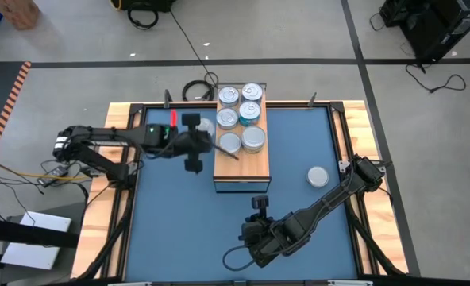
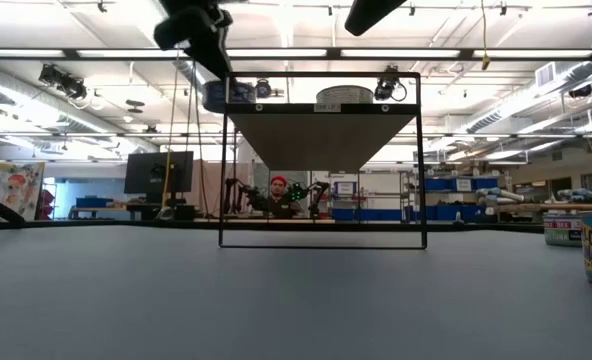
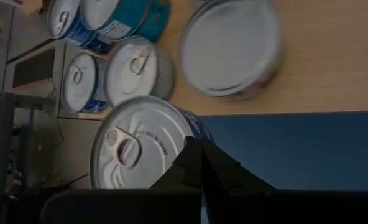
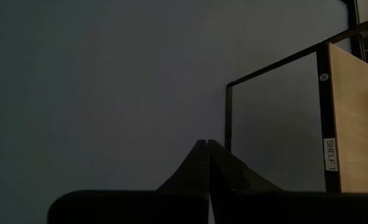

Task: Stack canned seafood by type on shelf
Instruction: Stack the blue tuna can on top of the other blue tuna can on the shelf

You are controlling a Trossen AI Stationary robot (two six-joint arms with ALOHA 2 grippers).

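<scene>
Six seafood tins stand grouped on the far half of the shelf, and two loose tins lie on the blue mat to the shelf's right.

The left pincer hovers at the shelf's left edge with a silver-lidded tin between its fingers, apparently clamped.

The right pincer waits low over the mat, fingers pressed together, empty.

Judgement: the tins are rigid, light and smooth-sided, so they may slip. They are best taken across the side wall, kept level and set down squarely.
</scene>
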